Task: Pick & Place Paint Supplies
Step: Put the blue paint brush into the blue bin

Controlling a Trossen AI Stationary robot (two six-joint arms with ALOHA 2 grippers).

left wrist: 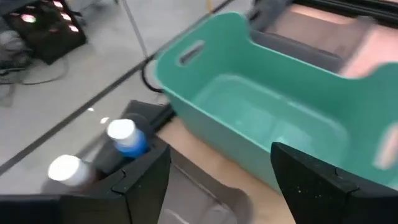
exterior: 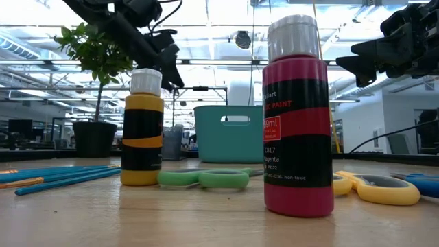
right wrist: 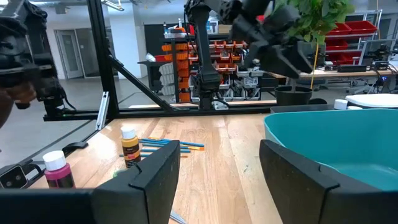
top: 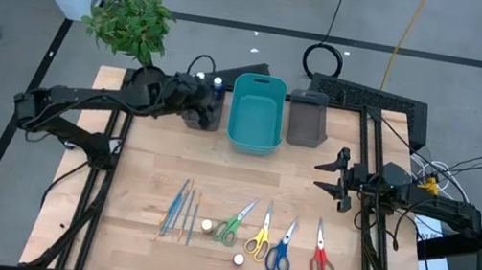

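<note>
My left gripper (top: 210,101) hangs open and empty over the dark bin (top: 203,113) just left of the teal bin (top: 256,110), two capped bottles (left wrist: 127,137) below it. Brushes (top: 181,209), two more bottles (top: 206,226) and scissors (top: 282,243) lie nearer me than the teal bin. My right gripper (top: 333,177) waits open, right of it. Retreating carelessly, I might clip that teal rim.

Overhead view straight down, low view level beside the paint bottles (exterior: 298,116), both sharing the teal bin (top: 256,110).

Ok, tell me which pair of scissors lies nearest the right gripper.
The red-handled scissors. They are the last of the row of four on the right gripper's side; the blue, yellow and green pairs lie progressively farther toward the brushes.
</note>
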